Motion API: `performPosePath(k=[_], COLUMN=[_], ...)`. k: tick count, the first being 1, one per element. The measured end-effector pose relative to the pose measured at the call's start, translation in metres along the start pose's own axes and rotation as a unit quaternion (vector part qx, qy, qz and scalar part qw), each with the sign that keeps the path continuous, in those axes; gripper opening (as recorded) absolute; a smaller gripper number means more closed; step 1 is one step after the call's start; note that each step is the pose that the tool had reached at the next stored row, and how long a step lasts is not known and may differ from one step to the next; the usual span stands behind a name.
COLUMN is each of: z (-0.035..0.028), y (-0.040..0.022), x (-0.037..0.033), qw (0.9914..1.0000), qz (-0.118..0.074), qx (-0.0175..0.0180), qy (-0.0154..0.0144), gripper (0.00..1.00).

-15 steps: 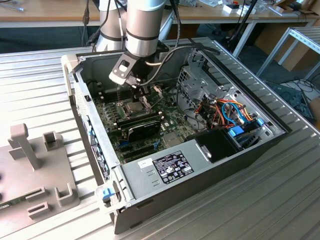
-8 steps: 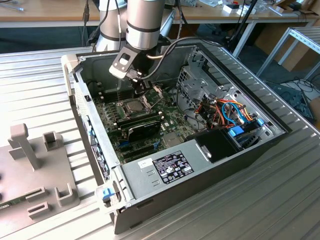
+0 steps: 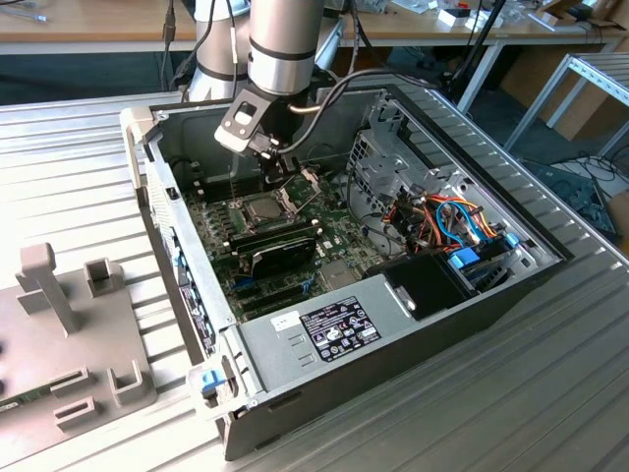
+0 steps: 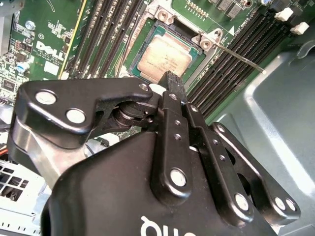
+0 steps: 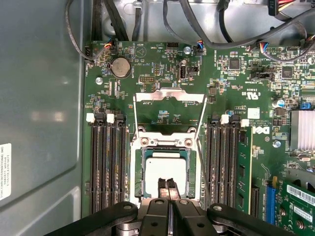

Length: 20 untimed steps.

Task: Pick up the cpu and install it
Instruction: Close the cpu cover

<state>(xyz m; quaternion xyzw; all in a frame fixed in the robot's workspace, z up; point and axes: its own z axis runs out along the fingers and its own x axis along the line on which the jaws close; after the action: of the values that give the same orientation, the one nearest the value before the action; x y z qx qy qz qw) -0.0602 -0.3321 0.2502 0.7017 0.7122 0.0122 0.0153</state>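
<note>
Ribbed metal table (image 3: 550,393) bears an open case (image 3: 295,393); claw (image 5: 166,186), pressed together, over the socketed cpu (image 5: 165,166).

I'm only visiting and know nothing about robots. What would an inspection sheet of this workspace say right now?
Surface: ribbed metal table carrying an open computer case.
Job's things: cpu lies flat in its socket; retention frame is swung open.
Clutter: grey fixture on the table at the exterior view's left.
Grippers: gripper shut, nothing between its fingers, poised over the cpu; contact cannot be told.
Cables: orange and blue cables bundled inside the case, apart from the socket.
Surroundings: wooden benches behind the table.
</note>
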Motion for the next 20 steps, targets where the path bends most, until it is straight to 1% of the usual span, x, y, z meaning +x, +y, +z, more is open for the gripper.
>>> performPosePath(k=[7,11,12,15,18,20], z=[-0.0007,-0.0093,-0.0123,-0.0151,-0.0218,-0.0250], y=[0.0000,0.0003,0.0005,0.0006,0.0008,0.0010], x=[0.0000,-0.0001,-0.0001,-0.0001,-0.0001,-0.0001], qw=[1.00000,1.00000,1.00000,1.00000,1.00000,1.00000], qz=[0.000,0.000,0.000,0.000,0.000,0.000], qx=[0.0000,0.0000,0.0000,0.0000,0.0000,0.0000], qy=[0.0000,-0.0001,-0.0001,0.0000,0.0000,0.0000], gripper=[0.11,0.11,0.11,0.11,0.11,0.11])
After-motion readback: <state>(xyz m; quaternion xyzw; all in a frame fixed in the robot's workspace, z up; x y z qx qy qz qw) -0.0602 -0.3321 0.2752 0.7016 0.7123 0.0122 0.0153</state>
